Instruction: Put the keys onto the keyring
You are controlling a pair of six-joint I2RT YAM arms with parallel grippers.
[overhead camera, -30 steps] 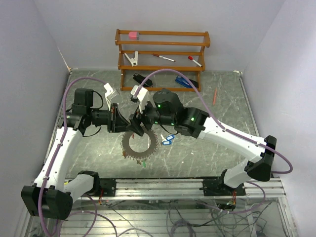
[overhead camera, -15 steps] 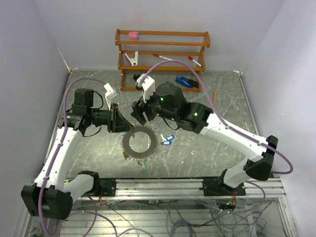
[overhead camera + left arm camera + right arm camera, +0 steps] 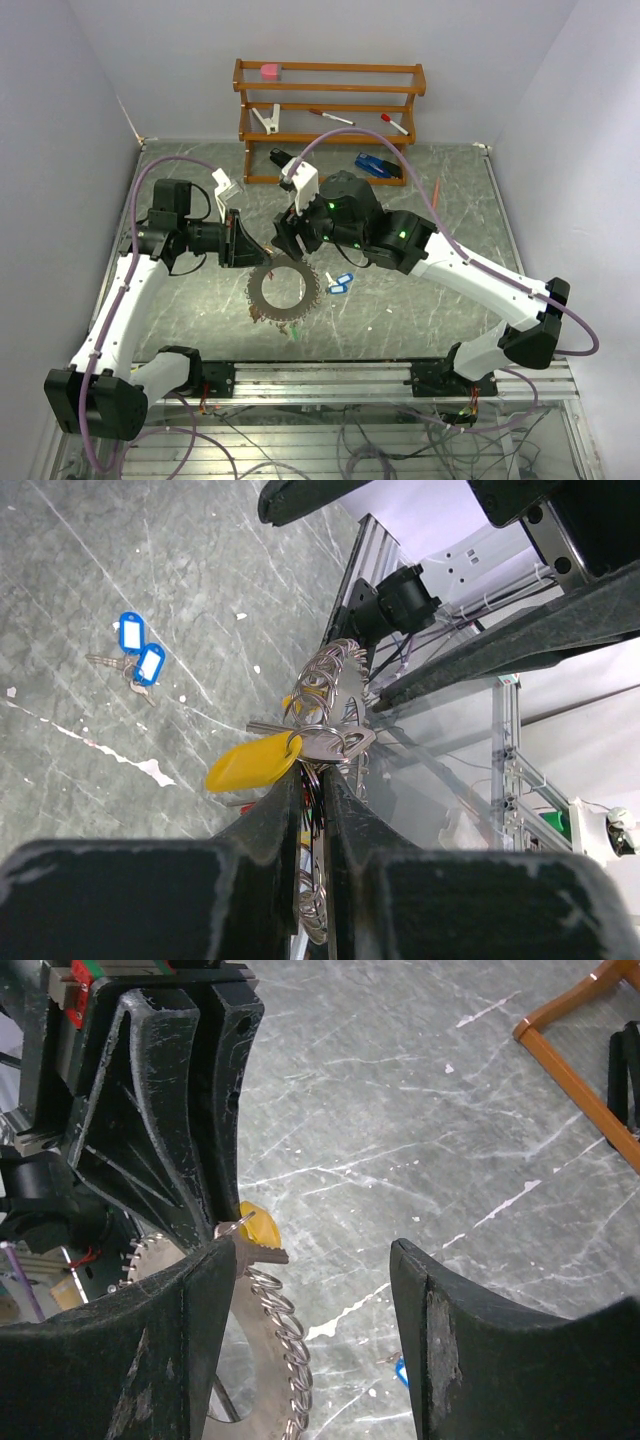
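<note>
Left wrist view: fingers [image 3: 268,825] partly hide keyring [image 3: 335,680].

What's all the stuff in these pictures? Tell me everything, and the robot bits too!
keyring: one, silvery-grey, middle of the table, rim held by the left gripper.
yellow-tag key: one, yellow, at the keyring's held edge.
blue-tag keys: two, blue, on the table just right of the keyring.
rack: one, brown wood, back of the table.
pink block: one, pink, top shelf.
white clip: one, white, middle shelf, left.
markers: two, red-capped, middle shelf.
blue stapler: one, blue, at the rack's foot.
pencil: one, orange-red, back right.
table: one, grey, marbled.
left gripper: one, black, shut on the keyring.
right gripper: one, black, open, over the keyring.
</note>
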